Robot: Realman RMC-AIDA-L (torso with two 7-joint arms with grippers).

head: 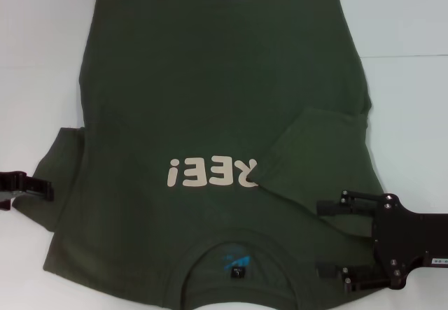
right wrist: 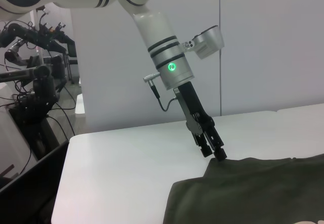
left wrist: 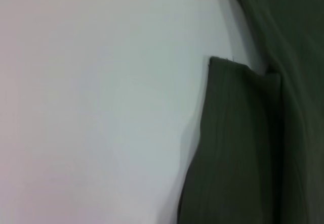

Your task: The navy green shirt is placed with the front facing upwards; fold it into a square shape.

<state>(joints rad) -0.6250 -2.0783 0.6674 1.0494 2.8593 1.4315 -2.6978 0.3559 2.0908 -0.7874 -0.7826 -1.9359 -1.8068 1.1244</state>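
Observation:
The navy green shirt lies front up on the white table, with its collar and neck label nearest me. Pale lettering crosses the chest. One sleeve is folded inward over the chest and covers the end of the lettering. The other sleeve is tucked under the shirt's body, with only its end sticking out. My left gripper sits at that sleeve's outer edge; the right wrist view shows the left gripper tipped down onto the sleeve corner. My right gripper is open over the shoulder beside the collar.
White table surrounds the shirt on the far side and both flanks, with a seam at the far right. Beyond the table edge, the right wrist view shows other robot arms and cables.

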